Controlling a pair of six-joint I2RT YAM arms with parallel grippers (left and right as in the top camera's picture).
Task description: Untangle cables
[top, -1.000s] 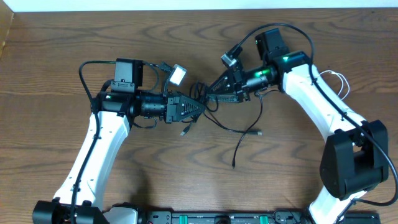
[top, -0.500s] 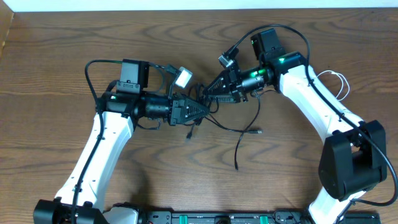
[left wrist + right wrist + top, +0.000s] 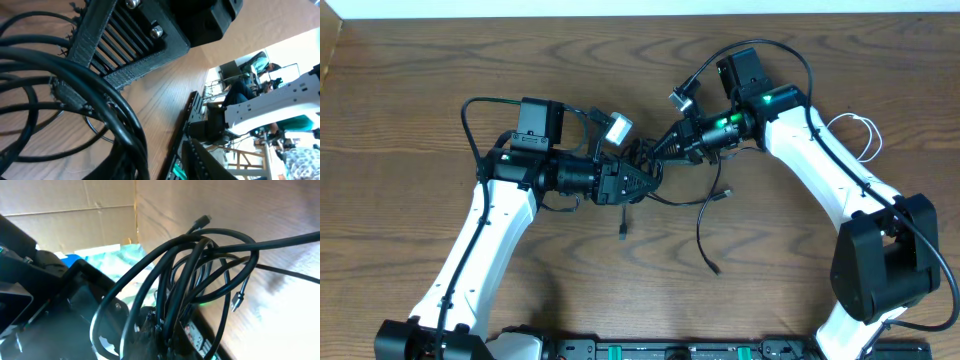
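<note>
Both arms nose to nose over the tangle

The right gripper looks pinched shut on the bunch of black cables, which loop up out of its jaws. The left gripper is jammed against the same bunch, and its jaws are partly apart. The bunch sits between them near the middle of the table, tails trailing toward the front. The stuff looks light, floppy and a bit slick, so I'd grab one strand close in, not a plug end.
</note>
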